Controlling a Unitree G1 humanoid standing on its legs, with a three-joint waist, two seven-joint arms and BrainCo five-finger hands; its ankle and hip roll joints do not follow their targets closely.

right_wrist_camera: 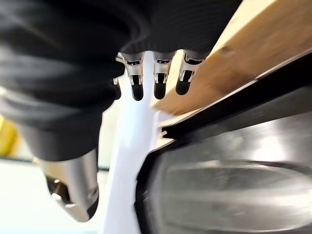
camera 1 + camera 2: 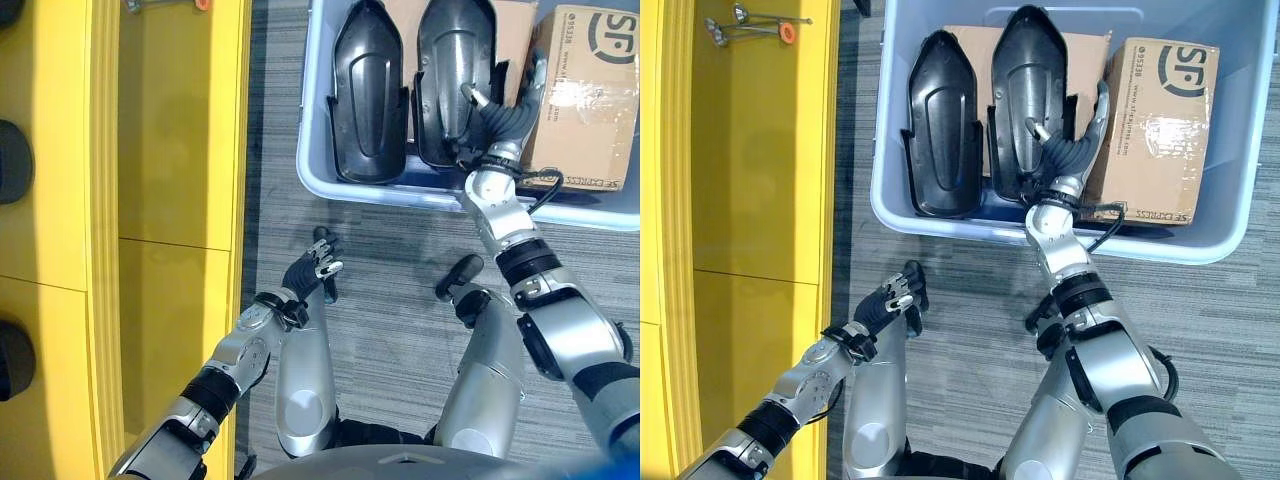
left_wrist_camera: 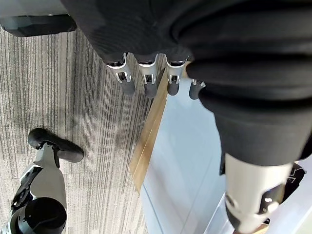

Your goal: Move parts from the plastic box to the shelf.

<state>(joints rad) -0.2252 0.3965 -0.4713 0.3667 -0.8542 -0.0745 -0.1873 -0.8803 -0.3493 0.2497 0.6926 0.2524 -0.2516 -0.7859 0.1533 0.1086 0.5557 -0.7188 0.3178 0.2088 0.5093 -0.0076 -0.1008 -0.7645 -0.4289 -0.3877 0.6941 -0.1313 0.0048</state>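
The pale blue plastic box (image 2: 902, 215) is taken as the landmark for all positions. Inside it, two black moulded parts are counted: a left-hand part (image 2: 943, 125) standing against the box's near wall, and a right-hand part (image 2: 1025, 100) just beside it, both upright with their narrow ends away from the robot. Behind them one flat cardboard sheet (image 2: 1080, 55) is seen, and at the far right of the box one taped cardboard carton (image 2: 1155, 125) is lodged. The right hand (image 2: 1065, 150) is held inside the box, between the right-hand part and the carton, with its fingers spread and straight and its thumb (image 2: 472, 96) lying against the face of that part; nothing is gripped, as confirmed in the right wrist view, where the extended fingers (image 1: 161, 80) stand past the part's black rim (image 1: 229, 105). The step in hand is judged to be the seizing of the right-hand part. For a sound grasp, the fingers should be slid down behind the part's right edge, the thumb kept on the front face, and the hand closed only once the edge is well within it; the lift is best made straight up, so that neither the neighbouring part nor the carton is dragged. The left hand (image 2: 312, 268) hangs idle outside the box, near its front-left corner, fingers loosely relaxed and empty. To the left of the box stands the one yellow shelf (image 2: 170, 200), on which several black parts already lie.
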